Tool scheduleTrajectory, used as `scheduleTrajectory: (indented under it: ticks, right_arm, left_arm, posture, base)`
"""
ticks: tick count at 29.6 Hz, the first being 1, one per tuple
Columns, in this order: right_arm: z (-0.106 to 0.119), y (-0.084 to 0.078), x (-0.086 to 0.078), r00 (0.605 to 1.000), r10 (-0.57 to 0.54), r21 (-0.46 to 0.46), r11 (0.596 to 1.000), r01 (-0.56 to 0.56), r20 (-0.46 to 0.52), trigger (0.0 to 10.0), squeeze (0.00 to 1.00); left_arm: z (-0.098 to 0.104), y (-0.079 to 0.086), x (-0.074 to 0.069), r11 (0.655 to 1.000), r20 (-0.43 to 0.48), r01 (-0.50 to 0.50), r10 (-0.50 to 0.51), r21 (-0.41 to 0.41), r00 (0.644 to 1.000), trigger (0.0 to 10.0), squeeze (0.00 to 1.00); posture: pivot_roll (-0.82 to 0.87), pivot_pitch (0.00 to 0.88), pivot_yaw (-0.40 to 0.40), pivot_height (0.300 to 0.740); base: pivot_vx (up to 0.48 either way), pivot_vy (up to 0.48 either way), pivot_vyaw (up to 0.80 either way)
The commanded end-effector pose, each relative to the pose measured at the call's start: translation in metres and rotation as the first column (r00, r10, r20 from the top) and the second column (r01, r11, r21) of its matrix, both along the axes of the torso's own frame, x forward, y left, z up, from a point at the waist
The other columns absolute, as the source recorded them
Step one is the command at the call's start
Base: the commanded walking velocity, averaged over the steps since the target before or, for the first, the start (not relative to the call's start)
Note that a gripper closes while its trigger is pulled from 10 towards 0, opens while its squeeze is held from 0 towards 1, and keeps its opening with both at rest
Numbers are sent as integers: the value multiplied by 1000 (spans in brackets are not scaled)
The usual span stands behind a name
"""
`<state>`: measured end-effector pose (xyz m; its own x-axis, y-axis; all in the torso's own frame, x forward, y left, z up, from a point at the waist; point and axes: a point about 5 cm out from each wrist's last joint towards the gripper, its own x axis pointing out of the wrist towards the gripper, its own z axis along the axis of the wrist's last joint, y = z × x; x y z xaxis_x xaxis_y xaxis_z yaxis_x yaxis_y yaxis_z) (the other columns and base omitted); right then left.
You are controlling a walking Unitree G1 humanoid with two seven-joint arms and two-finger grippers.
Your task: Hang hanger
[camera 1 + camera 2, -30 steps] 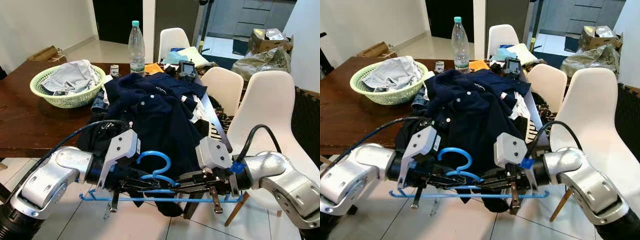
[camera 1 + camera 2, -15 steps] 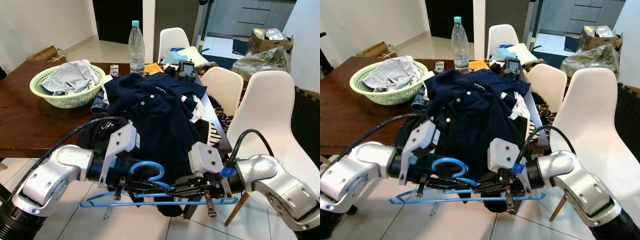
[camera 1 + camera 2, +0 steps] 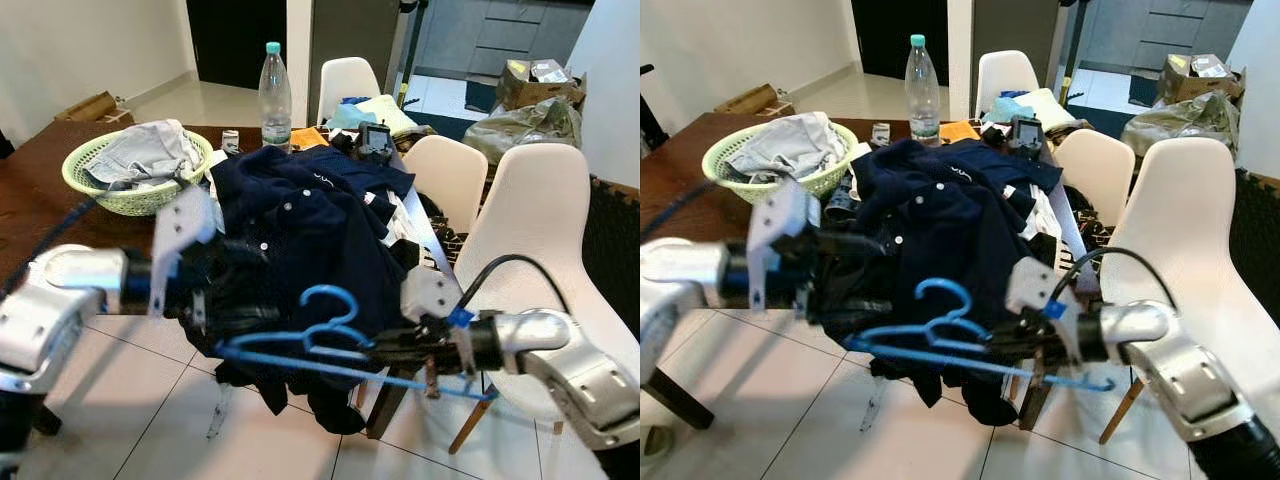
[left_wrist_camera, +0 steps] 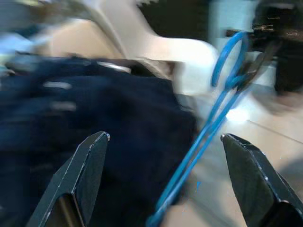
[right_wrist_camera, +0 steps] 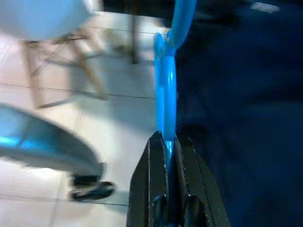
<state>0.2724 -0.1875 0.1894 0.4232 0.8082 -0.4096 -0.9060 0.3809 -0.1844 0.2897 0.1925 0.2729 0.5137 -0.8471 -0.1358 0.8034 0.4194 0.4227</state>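
— What is hard to see here?

— The left arm is blurred in the head views, and the left wrist view is smeared too. The left end of the blue hanger (image 3: 330, 345) fades in front of the navy shirt (image 3: 310, 225), so I cannot tell exactly where it ends.

— And the grippers?

— The right gripper (image 5: 166, 149) is closed on the hanger; its two black fingers pinch the blue bar between them. The left gripper (image 4: 163, 156) has its fingers spread wide and holds nothing; the hanger passes below them without touching.

— Where is the hanger?

— In the air, tilted, before the wooden table (image 3: 40, 190), just beside the shirt hanging over its edge.
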Motion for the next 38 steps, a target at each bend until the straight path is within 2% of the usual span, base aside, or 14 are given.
scheduleTrajectory:
  ticks: [1,7,10,11,15,16,17,18,21,22,23,24,28,38]
  right_arm:
    - [20,-23,8,990,-119,91,990,112,78,0,0]
    - [53,-43,7,969,-201,365,921,136,145,0,0]
    - [58,-46,17,934,-324,479,851,216,153,392,0]
    - [55,-45,26,900,-415,526,799,290,134,6000,0]
    - [52,-43,33,874,-473,555,761,338,116,6000,0]
    - [49,-37,39,843,-531,610,695,381,80,10000,0]
    - [49,-37,39,843,-531,610,695,381,80,10000,0]
    - [41,-28,48,799,-601,667,595,448,0,10000,0]
    - [36,-21,54,769,-636,697,523,491,-64,10000,0]
    - [29,-12,59,728,-672,722,438,536,-133,10000,0]
    - [29,-12,59,728,-672,722,438,536,-133,10000,0]
    - [24,-6,62,699,-690,732,377,567,-186,10000,0]
    - [16,9,66,670,-696,739,306,601,-257,10000,0]
    - [18,14,70,656,-704,742,279,609,-273,10000,0]
  left_arm:
    - [27,20,5,990,116,-134,139,-54,983,10000,1000]
    - [52,39,12,920,207,-297,352,-257,913,10000,1000]
    - [50,53,23,802,161,-447,540,-396,826,10000,1000]
    - [42,58,28,740,127,-518,617,-429,777,10000,0]
    - [35,61,31,697,105,-561,663,-446,741,10000,0]
    - [27,64,33,640,73,-609,715,-469,696,10000,0]
    - [27,64,33,640,73,-609,715,-469,696,10000,0]
    - [13,67,35,556,15,-672,776,-489,630,10000,0]
    - [3,69,36,493,-26,-713,813,-499,581,10000,0]
    - [-14,65,36,442,-83,-748,833,-494,547,10000,0]
    - [-14,65,36,442,-83,-748,833,-494,547,10000,0]
    - [-28,59,36,409,-123,-774,844,-483,522,10000,0]
    - [-48,39,34,375,-166,-801,852,-467,496,10000,0]
    - [-49,24,38,386,-162,-789,844,-478,511,10000,0]
  posture:
    - [187,5,-12,740]
    - [186,0,-10,740]
    - [180,0,-8,740]
    - [180,0,-6,740]
    - [180,0,-6,740]
    - [181,0,-7,740]
    - [181,0,-7,740]
    - [191,0,-8,740]
    - [192,0,-9,740]
    - [197,0,-16,740]
    - [197,0,-16,740]
    - [194,0,-19,740]
    - [200,0,-32,740]
    - [192,0,-33,740]
  base:
    - [0,0,0]
    - [0,0,0]
    - [0,0,0]
    - [0,0,0]
    - [0,0,0]
    - [0,0,0]
    - [0,0,0]
    - [0,0,0]
    - [0,0,0]
    - [0,0,0]
    - [0,0,0]
    - [0,0,0]
    - [0,348,0]
    - [0,428,0]
